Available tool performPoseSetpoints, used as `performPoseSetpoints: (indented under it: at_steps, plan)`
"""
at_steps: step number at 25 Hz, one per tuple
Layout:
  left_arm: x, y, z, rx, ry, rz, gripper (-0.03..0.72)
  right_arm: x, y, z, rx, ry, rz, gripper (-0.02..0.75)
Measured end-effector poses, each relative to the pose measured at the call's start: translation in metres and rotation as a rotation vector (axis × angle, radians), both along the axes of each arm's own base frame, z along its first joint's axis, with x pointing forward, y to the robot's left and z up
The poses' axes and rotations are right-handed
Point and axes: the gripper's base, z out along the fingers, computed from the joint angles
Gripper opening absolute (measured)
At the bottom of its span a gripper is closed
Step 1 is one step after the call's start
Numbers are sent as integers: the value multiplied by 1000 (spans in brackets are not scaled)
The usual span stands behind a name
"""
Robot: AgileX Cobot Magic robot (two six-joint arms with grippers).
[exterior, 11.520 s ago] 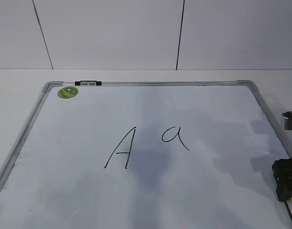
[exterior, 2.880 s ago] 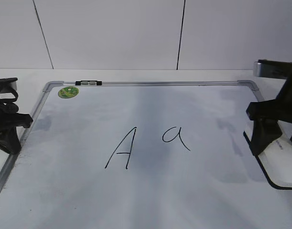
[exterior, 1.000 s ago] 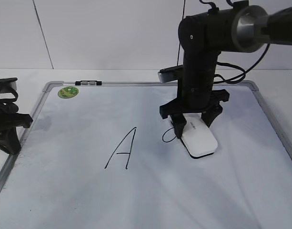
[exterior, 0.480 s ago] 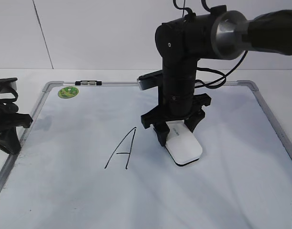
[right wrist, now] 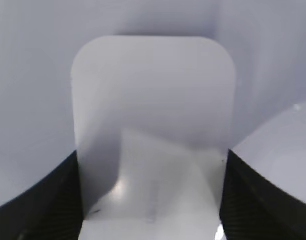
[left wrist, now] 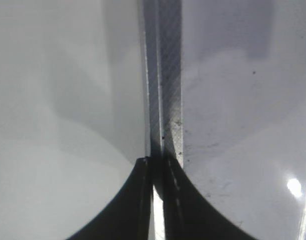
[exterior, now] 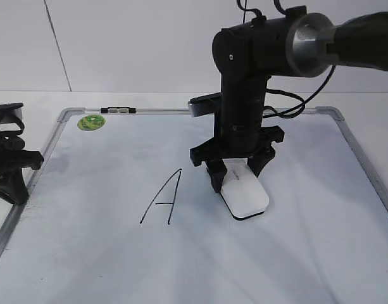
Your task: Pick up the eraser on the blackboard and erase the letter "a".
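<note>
1. On the blackboard (exterior: 86, 253), right of centre, the right gripper (exterior: 235, 174) presses the eraser (exterior: 244, 197) flat against the surface; its jaws are clamped on the block's two long sides, as the right wrist view confirms (right wrist: 153, 135).
2. The eraser lies just right of the capital "A" (exterior: 163, 197), apart from it, with its near end angled toward the camera's right.
3. No trace of the letter "a" is visible in any view. It is either covered by the eraser and gripper or already wiped; the pictures do not settle which.
4. At the board's left edge, the left gripper (exterior: 10, 164) rests idle. Its wrist view shows the jaws drawn together, tips nearly touching, over the grey frame (left wrist: 165, 100), holding nothing.
5. Judgement on the step in hand: the wipe goes well if the felt stays fully flat under even downward pressure (a tilted block leaves streaks).
6. Strokes should be short and overlapping, kept to the patch right of the "A"; drifting left risks smudging the capital.
7. Lifting the eraser clear afterwards would expose the patch for checking. Any residue there calls for another pass.
8. Grip appears firm and centred; no slippage is evident.
</note>
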Motion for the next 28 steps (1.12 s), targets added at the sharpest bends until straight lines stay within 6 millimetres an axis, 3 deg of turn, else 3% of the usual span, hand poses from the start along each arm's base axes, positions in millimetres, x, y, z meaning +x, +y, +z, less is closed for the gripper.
performPoseSetpoints:
  at_steps: [7,17,21,24,28]
  plan:
    - [0,0,0,-3,-2,3,18,19,-37,0,-1,-6,-109,556]
    - [0,0,0,-4,-3,4,18,32,-47,13,23,-48,-144,556]
    - [0,0,0,-4,-3,4,18,26,-48,57,73,-141,-139,556]
    - [0,0,0,-4,-3,4,18,14,-53,101,121,-230,-139,556]
    - [0,0,0,-4,-3,4,18,-2,-60,144,162,-318,-138,556]
